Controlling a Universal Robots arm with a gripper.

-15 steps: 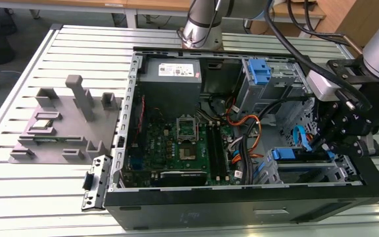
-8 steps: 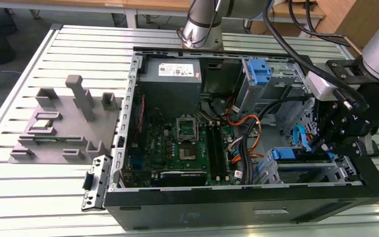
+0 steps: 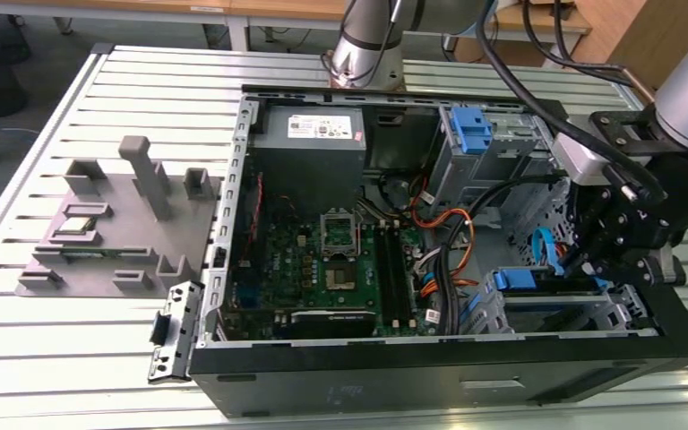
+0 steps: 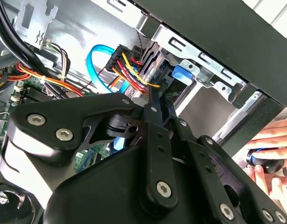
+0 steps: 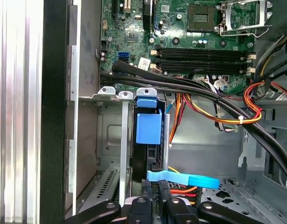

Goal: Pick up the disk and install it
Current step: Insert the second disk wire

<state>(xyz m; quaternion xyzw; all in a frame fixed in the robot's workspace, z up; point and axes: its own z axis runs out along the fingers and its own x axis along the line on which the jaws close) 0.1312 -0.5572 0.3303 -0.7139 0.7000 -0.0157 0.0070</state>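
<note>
Case (image 3: 440, 376) first: the open computer tower lies on its side on the slatted table (image 3: 33, 358), and its drive cage (image 3: 613, 313) sits at the near end on the exterior view's right. The disk (image 5: 148, 127) is already inside that cage, standing on edge in its slot, with the blue rail end facing the motherboard (image 5: 181, 28). Treat it as a dense, rigid slab that is heavy for its size, with smooth metal faces likely to slip and internals that will not like a knock. If you must take hold, grip the blue plastic rails or the long side edges, never the label face or the connector end. The gripper (image 4: 157, 100) hangs just over the disk's cable end with its fingers drawn together, the blue data cable between them. Orange, yellow and red power leads (image 4: 134, 70) and a blue data cable (image 4: 94, 65) crowd that end, so expect snags.
</note>
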